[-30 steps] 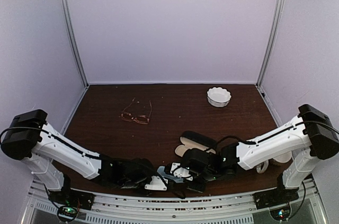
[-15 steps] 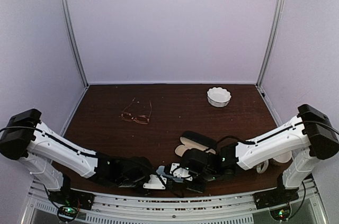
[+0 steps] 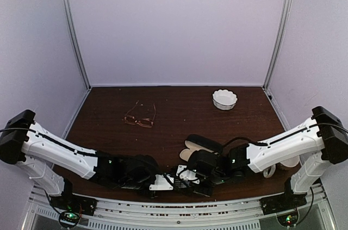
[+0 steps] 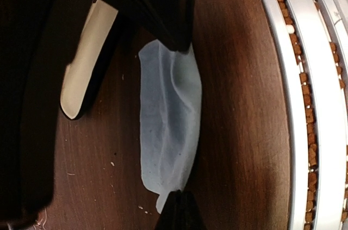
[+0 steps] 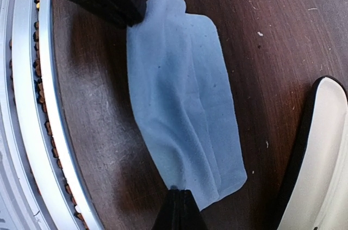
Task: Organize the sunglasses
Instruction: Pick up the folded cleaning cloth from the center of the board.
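The reddish-copper wire sunglasses (image 3: 140,118) lie open on the table's far left, well away from both arms. The black-framed pair is not in view. My left gripper (image 4: 179,200) is shut on one end of a light-blue cloth (image 4: 168,116) near the front edge. My right gripper (image 5: 179,197) is shut on the opposite end of the same cloth (image 5: 185,99). The cloth hangs stretched between them just above the wood. In the top view the two grippers, left (image 3: 166,180) and right (image 3: 180,176), meet at front centre.
The open black glasses case with cream lining (image 3: 200,147) lies just behind the right gripper and shows in both wrist views, left (image 4: 87,61) and right (image 5: 321,148). A white scalloped bowl (image 3: 224,99) stands at the back right. The metal front rail (image 4: 310,105) runs close by.
The left arm has risen a little, and its gripper has edged slightly towards the right gripper. Both stay shut on the cloth.
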Available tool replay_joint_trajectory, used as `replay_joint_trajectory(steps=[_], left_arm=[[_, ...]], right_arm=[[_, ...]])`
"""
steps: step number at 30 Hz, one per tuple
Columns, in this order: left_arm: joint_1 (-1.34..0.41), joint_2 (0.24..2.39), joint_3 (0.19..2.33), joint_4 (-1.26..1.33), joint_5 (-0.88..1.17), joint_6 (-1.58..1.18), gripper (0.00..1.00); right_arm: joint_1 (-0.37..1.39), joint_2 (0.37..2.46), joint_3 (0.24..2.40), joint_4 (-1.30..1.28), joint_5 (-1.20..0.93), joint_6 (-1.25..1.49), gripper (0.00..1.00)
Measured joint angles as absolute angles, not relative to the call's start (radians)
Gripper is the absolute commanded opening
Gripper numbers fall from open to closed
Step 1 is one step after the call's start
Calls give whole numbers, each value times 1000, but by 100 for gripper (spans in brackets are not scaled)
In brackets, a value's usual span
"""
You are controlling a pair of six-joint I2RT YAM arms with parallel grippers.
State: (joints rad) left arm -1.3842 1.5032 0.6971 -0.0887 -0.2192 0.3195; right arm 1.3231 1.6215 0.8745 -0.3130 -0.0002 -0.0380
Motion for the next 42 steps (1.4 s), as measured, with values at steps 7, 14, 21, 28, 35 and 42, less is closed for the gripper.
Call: replay_joint_trajectory(steps=[7,14,21,28,35,42], left_arm=[[-1385,1495,733,-116,-200,300,0],[-1385,1479,745,-138,-192,276,0],[-1385,1479,763,-141,-177,262,0],[-1385,1479,778,-144,-175,259,0],[-1369,1479,800,-142,-158,255,0],[-1319,1507,847,-137,-125,256,0]], right_arm=[[1323,1581,864,-329,0,-30,0],[1323,1546,850,-349,-1,-25,0],[1322,1515,839,-361,-1,-19,0],[1316,1490,834,-375,1,-12,0],[1302,1446,823,-392,11,6,0],[1284,1430,810,-403,40,22,0]])
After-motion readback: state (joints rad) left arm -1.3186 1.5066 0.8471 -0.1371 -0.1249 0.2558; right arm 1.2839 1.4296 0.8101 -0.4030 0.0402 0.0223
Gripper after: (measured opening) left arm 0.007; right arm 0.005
